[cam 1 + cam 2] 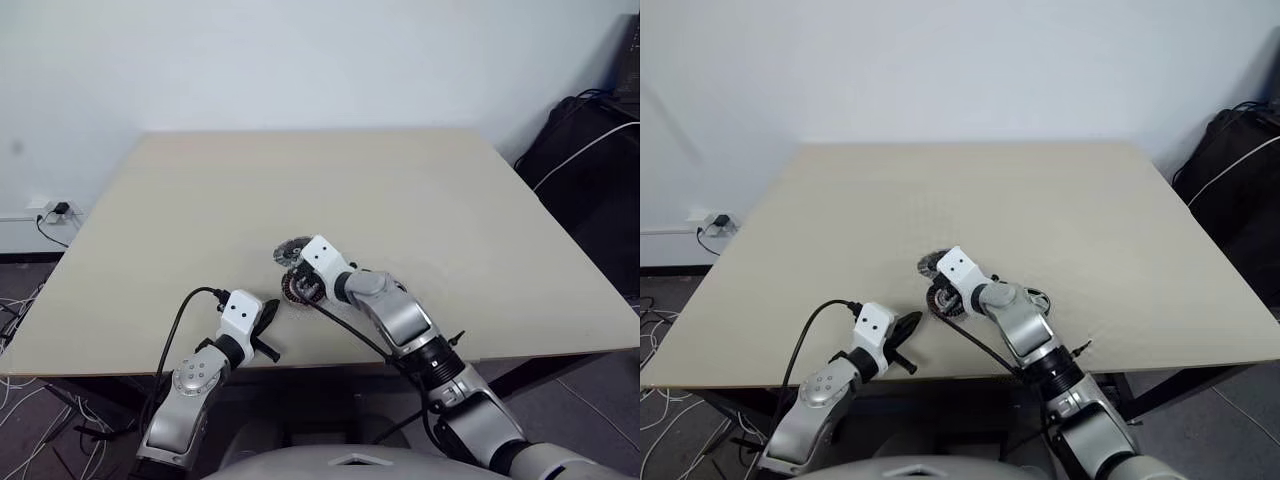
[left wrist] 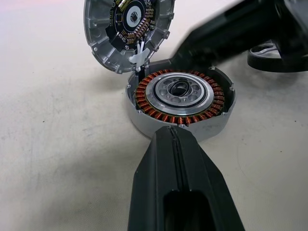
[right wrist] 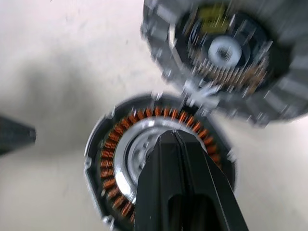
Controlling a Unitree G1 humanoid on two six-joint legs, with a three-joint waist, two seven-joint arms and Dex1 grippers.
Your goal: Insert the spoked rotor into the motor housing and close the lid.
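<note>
Lower centre: right gripper [image 3: 175, 137], fingers together, over housing [image 2: 180, 103] (lid [image 2: 129, 30] open beside); left gripper [image 2: 174, 134] closed, empty.

Lab-like room: bare beige worktable [image 1: 420, 200], plain white wall [image 1: 300, 60], loose floor cables [image 1: 25, 300].

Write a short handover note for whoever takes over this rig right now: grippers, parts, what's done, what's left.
Left gripper: shut, empty, pointing at the motor housing from the near side.
Right gripper: shut, empty, over the housing.
Housing sits on the table, copper windings exposed. The lid lies just beyond it, inner face showing, edge against the housing rim. The spoked rotor lies on the table beside the housing.
Done: nothing inserted yet.
Left: put the rotor in, close the lid.
</note>
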